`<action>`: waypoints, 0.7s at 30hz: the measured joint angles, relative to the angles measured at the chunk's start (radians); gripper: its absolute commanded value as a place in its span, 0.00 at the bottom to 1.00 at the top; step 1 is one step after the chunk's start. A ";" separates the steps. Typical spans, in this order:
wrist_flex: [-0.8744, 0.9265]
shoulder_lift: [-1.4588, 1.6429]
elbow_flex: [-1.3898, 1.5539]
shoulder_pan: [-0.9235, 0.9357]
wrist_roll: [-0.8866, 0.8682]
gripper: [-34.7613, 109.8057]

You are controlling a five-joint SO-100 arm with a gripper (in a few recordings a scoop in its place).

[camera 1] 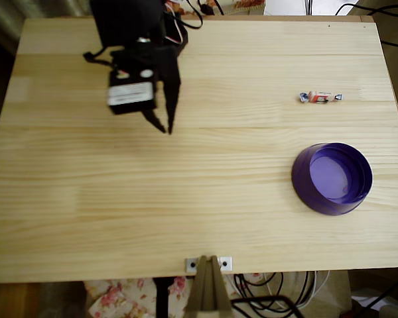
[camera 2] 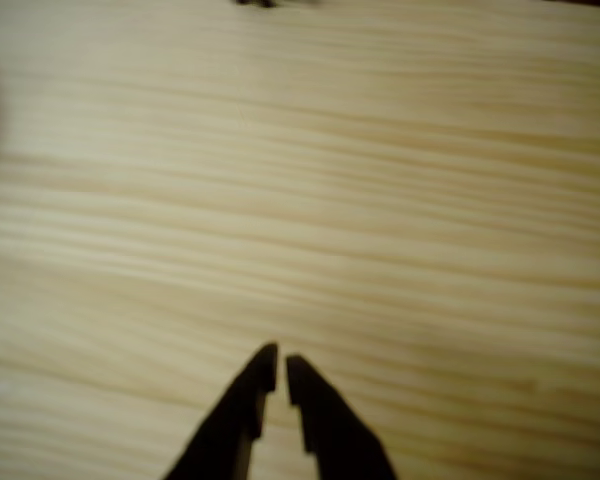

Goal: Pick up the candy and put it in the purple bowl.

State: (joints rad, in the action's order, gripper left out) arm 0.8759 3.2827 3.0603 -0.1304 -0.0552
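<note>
Gripper [camera 1: 166, 128] (nearly closed) over pine table [camera 1: 186, 199]

I see the candy [camera 1: 320, 97], a tiny white-and-red wrapped sweet with twisted ends, lying flat toward the right of the overhead view. The purple bowl [camera 1: 300, 173] sits upright farther from me, apart from it, violet inside.

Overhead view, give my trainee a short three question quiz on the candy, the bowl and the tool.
1. True or false: the candy lies inside the purple bowl.
2. In the overhead view, the tool is: A) left of the bowl, B) right of it, C) above it.
3. Fill in: the tool holds ____.

Key: 1 false, the candy lies on the table outside the bowl. 2 A. 3 nothing, its tips nearly meet over bare wood.
</note>
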 measured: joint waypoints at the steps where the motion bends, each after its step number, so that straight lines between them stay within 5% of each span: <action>1: 0.002 0.000 -0.005 0.000 -0.012 0.24; 21: 0.204 -0.032 -0.489 -0.235 0.009 0.24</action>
State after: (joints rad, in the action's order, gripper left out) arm 1.0799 3.2505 2.5710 -0.3651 -0.0460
